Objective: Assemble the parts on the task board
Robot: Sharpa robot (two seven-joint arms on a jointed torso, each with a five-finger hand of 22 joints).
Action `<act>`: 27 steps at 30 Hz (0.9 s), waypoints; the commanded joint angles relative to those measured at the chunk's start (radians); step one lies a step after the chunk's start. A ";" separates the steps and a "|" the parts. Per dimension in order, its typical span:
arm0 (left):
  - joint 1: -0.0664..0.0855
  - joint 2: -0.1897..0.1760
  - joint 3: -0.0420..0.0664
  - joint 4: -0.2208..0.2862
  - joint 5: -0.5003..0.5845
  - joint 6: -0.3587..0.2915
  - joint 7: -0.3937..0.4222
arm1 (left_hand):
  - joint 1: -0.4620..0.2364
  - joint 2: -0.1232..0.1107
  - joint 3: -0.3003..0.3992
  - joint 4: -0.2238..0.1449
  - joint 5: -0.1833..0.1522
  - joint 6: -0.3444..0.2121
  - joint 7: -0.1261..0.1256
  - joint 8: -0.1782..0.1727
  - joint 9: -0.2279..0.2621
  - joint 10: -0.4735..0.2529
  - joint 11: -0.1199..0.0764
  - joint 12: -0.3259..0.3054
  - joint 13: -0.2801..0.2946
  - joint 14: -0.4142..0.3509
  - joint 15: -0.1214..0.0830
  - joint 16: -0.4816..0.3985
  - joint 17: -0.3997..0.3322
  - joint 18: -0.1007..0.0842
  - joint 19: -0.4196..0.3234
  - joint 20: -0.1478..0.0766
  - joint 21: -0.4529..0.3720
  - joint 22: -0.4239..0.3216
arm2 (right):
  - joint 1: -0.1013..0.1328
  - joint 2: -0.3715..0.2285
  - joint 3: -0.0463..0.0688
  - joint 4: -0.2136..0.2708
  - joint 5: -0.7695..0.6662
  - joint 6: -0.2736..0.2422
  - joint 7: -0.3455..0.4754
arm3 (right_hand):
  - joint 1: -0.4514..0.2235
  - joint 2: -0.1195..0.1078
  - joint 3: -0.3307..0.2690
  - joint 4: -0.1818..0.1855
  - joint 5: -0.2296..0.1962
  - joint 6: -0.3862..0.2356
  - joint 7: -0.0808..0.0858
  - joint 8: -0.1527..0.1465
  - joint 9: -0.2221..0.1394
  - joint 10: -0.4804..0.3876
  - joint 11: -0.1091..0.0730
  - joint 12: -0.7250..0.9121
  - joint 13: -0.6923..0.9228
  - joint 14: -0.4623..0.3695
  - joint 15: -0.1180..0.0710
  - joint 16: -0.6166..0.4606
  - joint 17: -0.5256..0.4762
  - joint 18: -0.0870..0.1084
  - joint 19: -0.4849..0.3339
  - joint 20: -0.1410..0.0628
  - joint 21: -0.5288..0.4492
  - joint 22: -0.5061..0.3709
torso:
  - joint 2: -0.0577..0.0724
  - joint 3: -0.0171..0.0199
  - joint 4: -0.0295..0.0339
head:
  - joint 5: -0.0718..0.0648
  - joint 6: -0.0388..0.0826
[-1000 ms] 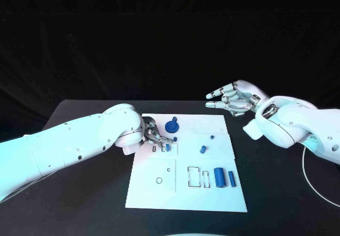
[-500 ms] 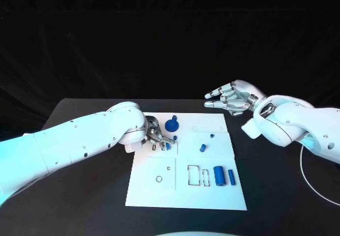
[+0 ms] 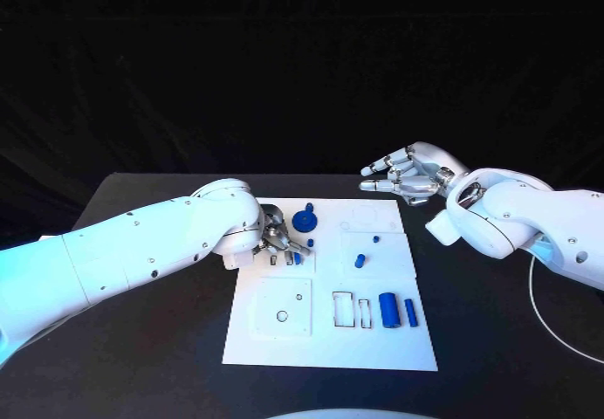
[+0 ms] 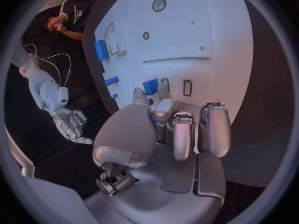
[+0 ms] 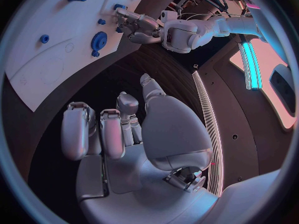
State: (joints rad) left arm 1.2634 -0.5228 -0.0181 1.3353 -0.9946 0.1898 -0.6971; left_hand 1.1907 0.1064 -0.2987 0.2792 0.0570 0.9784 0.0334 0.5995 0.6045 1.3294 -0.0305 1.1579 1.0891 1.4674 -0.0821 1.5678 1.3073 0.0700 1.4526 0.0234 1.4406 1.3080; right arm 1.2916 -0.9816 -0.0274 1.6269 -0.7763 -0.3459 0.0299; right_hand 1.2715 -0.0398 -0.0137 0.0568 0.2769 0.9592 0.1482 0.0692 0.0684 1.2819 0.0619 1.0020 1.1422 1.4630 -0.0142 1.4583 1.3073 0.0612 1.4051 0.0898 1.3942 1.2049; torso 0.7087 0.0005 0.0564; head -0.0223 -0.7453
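Barely shifted, left robot hand [image 3: 279,241] reaches for blue part [image 4: 150,86].

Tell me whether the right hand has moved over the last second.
Barely. The right hand has drifted slightly away from the robot's right, toward the task board, and hangs off the board's far right corner, fingers apart, holding nothing.

Silver many-fingered left hand [image 3: 279,240] creeping slightly farther along the white rectangular task board [image 3: 330,345], white left arm [image 3: 139,253] swinging inward
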 commanded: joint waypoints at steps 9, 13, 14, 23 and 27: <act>0.001 0.011 0.001 -0.003 -0.005 0.033 -0.024 | 0.019 0.002 0.012 -0.001 0.007 -0.010 0.002 0.010 0.009 0.007 -0.002 0.006 0.004 0.103 -0.005 0.003 0.263 -0.022 0.011 0.001 0.010 0.039 | -0.003 0.008 0.000 -0.004 -0.012 0.026 0.003 | 0.006 0.004 -0.005 -0.001 0.008 0.008 -0.002 0.004 0.002 0.000 -0.004 -0.001 -0.001 0.067 -0.004 -0.006 0.073 0.013 -0.005 -0.003 -0.006 -0.001 | 0.000 0.0003 -0.0002 | 0.001 -0.001; 0.001 0.012 0.001 -0.003 -0.005 0.037 -0.025 | 0.024 0.003 0.015 -0.002 0.007 -0.012 0.001 0.011 0.013 0.007 -0.002 0.005 0.003 0.103 -0.005 0.003 0.263 -0.022 0.012 0.001 0.011 0.041 | -0.004 0.009 -0.001 -0.005 -0.012 0.029 0.004 | 0.005 0.005 -0.006 0.000 0.008 0.008 -0.002 0.004 0.002 0.000 -0.005 -0.002 -0.002 0.067 -0.005 -0.006 0.074 0.013 -0.005 -0.003 -0.006 -0.002 | 0.000 0.0000 0.0001 | 0.000 -0.002; 0.001 0.012 0.001 -0.003 -0.005 0.037 -0.025 | 0.024 0.003 0.015 -0.002 0.007 -0.012 0.001 0.011 0.013 0.007 -0.002 0.005 0.003 0.103 -0.005 0.003 0.263 -0.022 0.012 0.001 0.011 0.041 | -0.004 0.010 -0.001 -0.005 -0.012 0.030 0.005 | 0.005 0.005 -0.006 0.000 0.008 0.008 -0.002 0.004 0.002 -0.001 -0.005 -0.002 -0.002 0.067 -0.005 -0.006 0.074 0.013 -0.005 -0.003 -0.006 -0.002 | 0.000 0.0001 0.0001 | -0.001 -0.003; 0.001 0.013 0.001 -0.004 -0.001 0.032 -0.023 | 0.062 0.029 0.052 -0.011 0.009 -0.020 0.000 0.017 0.030 0.006 -0.003 0.003 0.002 0.103 -0.006 0.003 0.263 -0.022 0.011 0.001 0.012 0.045 | -0.005 0.013 -0.001 -0.006 -0.012 0.033 0.007 | 0.003 0.005 -0.007 0.001 0.008 0.009 -0.002 0.004 0.002 -0.001 -0.005 -0.003 -0.003 0.067 -0.005 -0.006 0.074 0.013 -0.005 -0.003 -0.006 -0.002 | 0.000 0.0002 0.0005 | 0.000 -0.006; 0.001 0.012 0.001 -0.004 0.005 0.028 -0.019 | 0.167 0.078 0.136 -0.065 0.013 -0.039 -0.007 0.010 0.038 0.000 -0.010 -0.004 -0.003 0.103 -0.012 0.003 0.263 -0.021 0.008 -0.004 0.010 0.043 | -0.006 0.013 -0.001 -0.006 -0.013 0.035 0.006 | 0.005 0.007 -0.008 0.001 0.007 0.009 -0.003 0.004 0.002 -0.001 -0.005 -0.003 -0.004 0.067 -0.005 -0.007 0.074 0.014 -0.005 -0.004 -0.007 -0.003 | 0.000 0.0004 0.0003 | 0.000 -0.008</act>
State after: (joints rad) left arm 1.2651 -0.5124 -0.0158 1.3320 -0.9945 0.2082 -0.6977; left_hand 1.3434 0.1706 -0.1686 0.2174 0.0648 0.9442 0.0268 0.6109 0.6417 1.3285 -0.0312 1.1579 1.0868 1.4661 -0.0883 1.5678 1.3079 0.0547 1.4598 0.0234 1.4484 1.3076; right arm 1.2867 -0.9700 -0.0280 1.6211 -0.7788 -0.3281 0.0309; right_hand 1.2715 -0.0397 -0.0164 0.0595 0.2810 0.9624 0.1449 0.0692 0.0690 1.2820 0.0619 1.0019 1.1397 1.4630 -0.0142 1.4583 1.3079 0.0612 1.4052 0.0898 1.3942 1.2032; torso 0.7085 0.0005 0.0565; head -0.0225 -0.7518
